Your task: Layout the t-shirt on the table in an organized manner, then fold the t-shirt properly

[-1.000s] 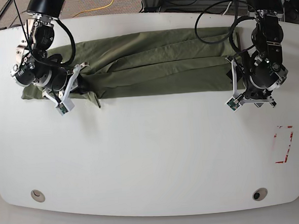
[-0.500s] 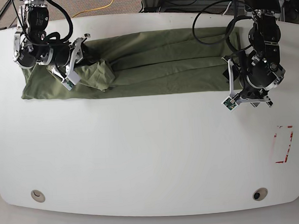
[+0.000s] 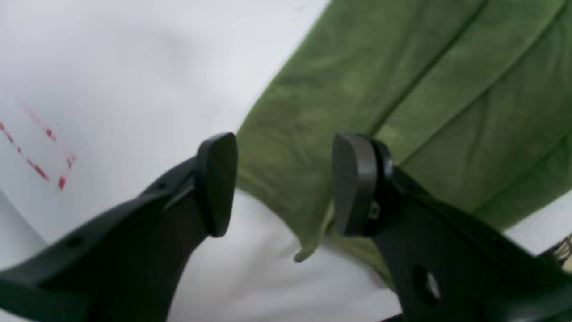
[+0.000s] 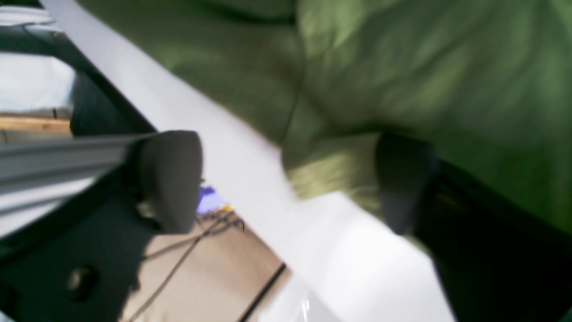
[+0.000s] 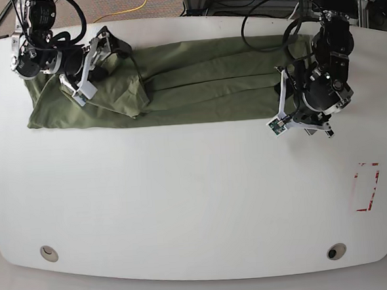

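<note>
We see the t-shirt [image 5: 176, 80] lying in a long folded band across the far side of the table [image 5: 183, 198]. The left gripper [image 3: 283, 183] stands open over the shirt's corner, holding nothing. The right gripper [image 4: 286, 179] is likewise open and empty, at the other end.

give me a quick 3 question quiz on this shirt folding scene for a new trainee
1. True or false: the left tool is shut on the t-shirt.
2. The red tape rectangle lies on the table: A) under the shirt, B) on bare tabletop near the left arm's side, C) beside a grommet hole at the right arm's side.
3. Fill in: in the base view the shirt lies as a long band along the table's ____ edge.

Key: 1 false, it is open at the shirt's corner. 2 B. 3 far.
</note>
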